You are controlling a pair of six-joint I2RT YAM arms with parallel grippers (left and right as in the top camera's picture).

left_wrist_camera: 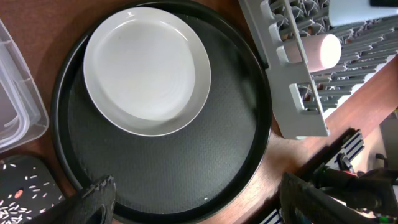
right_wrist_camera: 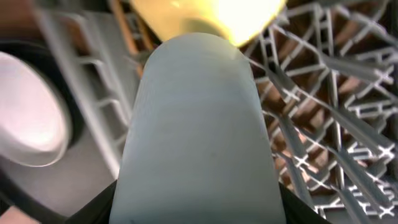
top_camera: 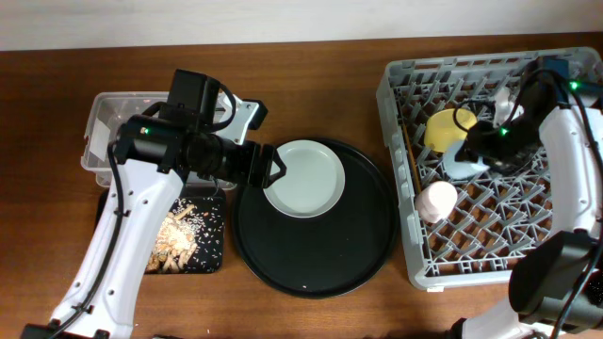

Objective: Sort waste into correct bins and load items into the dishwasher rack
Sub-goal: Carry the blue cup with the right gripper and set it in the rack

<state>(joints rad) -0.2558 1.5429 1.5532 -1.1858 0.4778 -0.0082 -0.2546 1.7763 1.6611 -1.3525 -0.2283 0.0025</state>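
Note:
My left gripper (top_camera: pixel 271 169) is open and empty at the left rim of the pale grey-white plate (top_camera: pixel 303 177). In the left wrist view its fingers (left_wrist_camera: pixel 199 205) are spread wide over the plate (left_wrist_camera: pixel 146 68). My right gripper (top_camera: pixel 482 143) is shut on the light-blue cup (top_camera: pixel 460 164), held over the grey dishwasher rack (top_camera: pixel 565 75); the cup fills the right wrist view (right_wrist_camera: pixel 199 124). The yellow bowl (top_camera: pixel 446 127) and pink cup (top_camera: pixel 435 201) lie in the rack. Food scraps (top_camera: pixel 177 240) lie in the shallow black tray (top_camera: pixel 215 221). The clear box (top_camera: pixel 108 108) stands at the back left.
The plate lies on a large round black tray (top_camera: pixel 320 245) between the bins and the rack. A brown stick-like shape (top_camera: pixel 408 155) lies along the rack's left wall. The rack's near corner (left_wrist_camera: pixel 298 118) and the pink cup (left_wrist_camera: pixel 323 51) show in the left wrist view.

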